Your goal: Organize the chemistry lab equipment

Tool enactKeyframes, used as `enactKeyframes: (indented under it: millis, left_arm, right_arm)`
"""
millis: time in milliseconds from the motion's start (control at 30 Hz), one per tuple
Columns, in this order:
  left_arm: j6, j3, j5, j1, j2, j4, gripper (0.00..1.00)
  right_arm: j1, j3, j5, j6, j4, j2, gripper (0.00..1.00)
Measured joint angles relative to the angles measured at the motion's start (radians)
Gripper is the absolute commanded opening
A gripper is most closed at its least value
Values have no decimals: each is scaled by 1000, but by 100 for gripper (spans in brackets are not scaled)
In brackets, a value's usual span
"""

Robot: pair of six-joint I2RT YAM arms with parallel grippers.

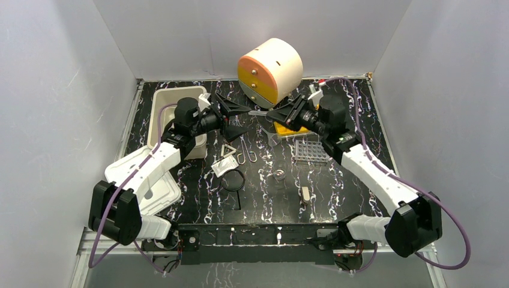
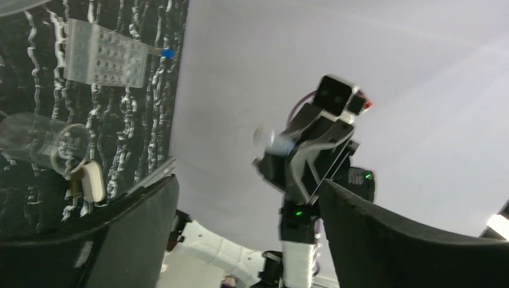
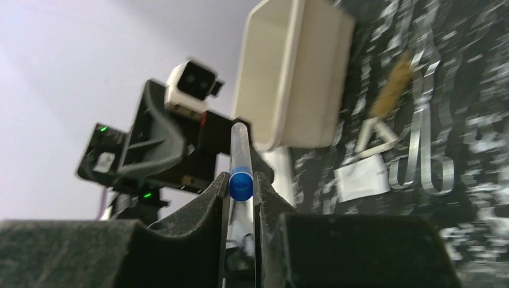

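**Left pincer** (image 1: 246,120): fingers spread wide, nothing between them. It hangs above the far middle of the bench (image 1: 342,198), tips pointing at the right pincer.

**Right pincer** (image 3: 241,180): pinching a clear test tube (image 3: 239,147) just below its blue cap (image 3: 240,183). The tube juts out past the fingertips towards the left pincer.

**Test tube, location:** in the air between the two pincers, in front of the drawer unit (image 1: 270,69), clear of the bench.

**Far left corner:** white tub (image 1: 163,105).

**Left of centre:**
- metal triangle (image 1: 228,150);
- white square pad (image 1: 223,167), just nearer than the triangle;
- black ring with handle (image 1: 233,180), nearer again, handle pointing to the near edge;
- thin metal tongs (image 1: 247,151), just right of the triangle.

**Centre:** clear glass beaker (image 1: 279,176).

**Right of centre:**
- clear tube rack (image 1: 312,151), flat on the bench beside the right arm;
- brown-handled tool (image 1: 305,195), towards the near edge, apart from the beaker.

**Near left corner:** white lid (image 1: 165,195), partly under the left arm.
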Motion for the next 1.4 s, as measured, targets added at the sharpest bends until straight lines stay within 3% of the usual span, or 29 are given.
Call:
enactKeyframes:
  millis: [100, 200, 300, 500, 833, 1400]
  left_arm:
    - [89, 23, 0, 3, 0, -94, 98]
    - [222, 58, -1, 8, 0, -206, 98]
    - [469, 134, 0, 11, -1, -404, 98]
    - [685, 160, -27, 11, -10, -599, 98]
    - [697, 160, 16, 12, -9, -581, 98]
    - [660, 160, 38, 13, 26, -538, 98]
  right_arm:
    - [-75, 42, -8, -135, -100, 0, 22]
    - [-157, 125, 22, -341, -307, 1, 22]
    - [-177, 225, 149, -566, -592, 13, 22]
    - [-198, 228, 449, -739, -924, 59, 17]
    - [-214, 197, 663, -785, -907, 211, 15]
    - [-284, 187, 631, -816, -840, 255, 17]
